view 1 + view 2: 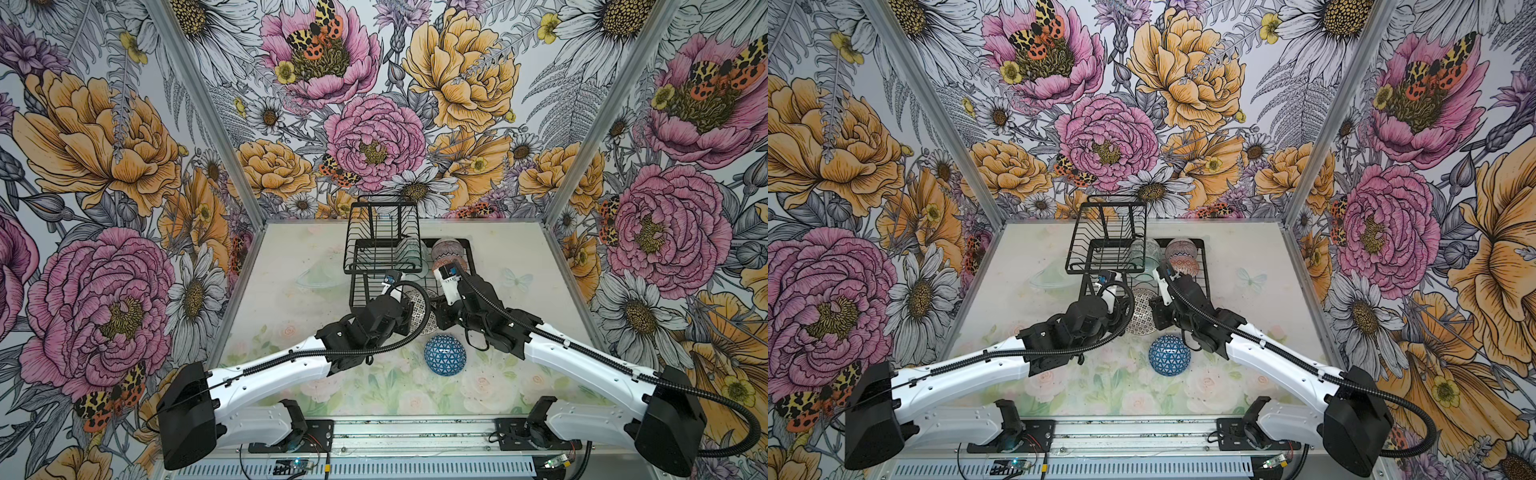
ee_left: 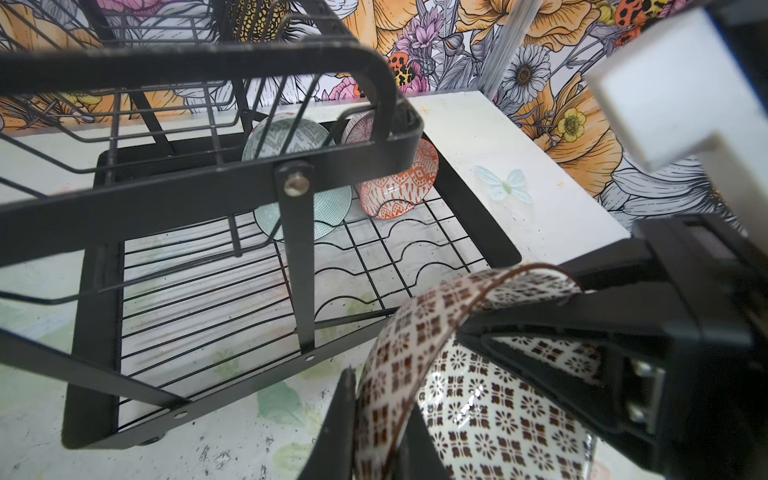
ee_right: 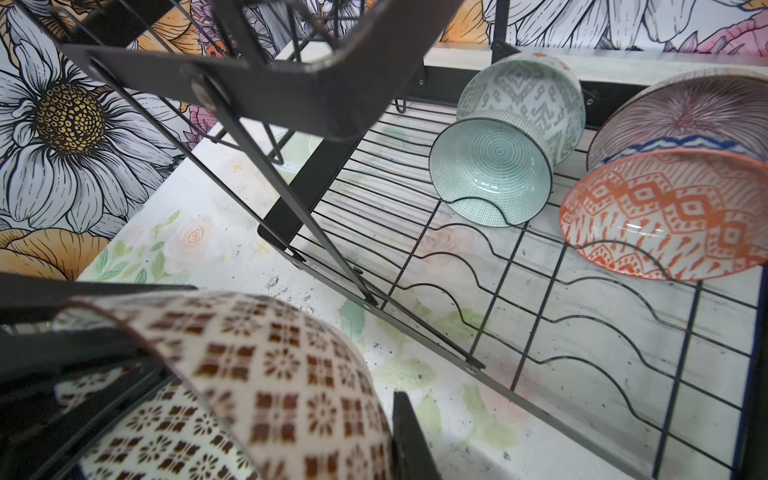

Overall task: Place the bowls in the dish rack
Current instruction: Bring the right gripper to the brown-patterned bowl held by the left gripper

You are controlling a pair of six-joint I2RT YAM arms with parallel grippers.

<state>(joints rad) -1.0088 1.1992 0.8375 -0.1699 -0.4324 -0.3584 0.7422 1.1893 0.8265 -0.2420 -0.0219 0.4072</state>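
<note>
Because the mosaic bowl is glazed ceramic, I judge it stiff, brittle and slick, with some weight for its size. Its thin rim is the natural hold, with one finger inside the wall and one outside. It is taken that way now, twice over. The left gripper is closed on the rim with the wall pinched between its jaws. The right gripper is closed the same way on another stretch of the same rim. The bowl hangs tilted between the two pairs of jaws, seemingly clear of the table.

Just ahead of the jaws runs the near edge of the rack, and past it are the bare wavy wires of the tray. Farther ahead, at the tray's far end, four bowls stand on edge. The teal bowl leans on the grey-green bowl, and the orange bowl leans on the pink bowl. Above and ahead of the left jaws sits the raised basket. Behind both pairs of jaws, under the wrists, the blue bowl lies upside down on the table, untouched.

Two rigid grips on one rigid rim look risky: any disagreement between the arms could chip it or make it slide. One side should let go before the other carries it to a slot.
</note>
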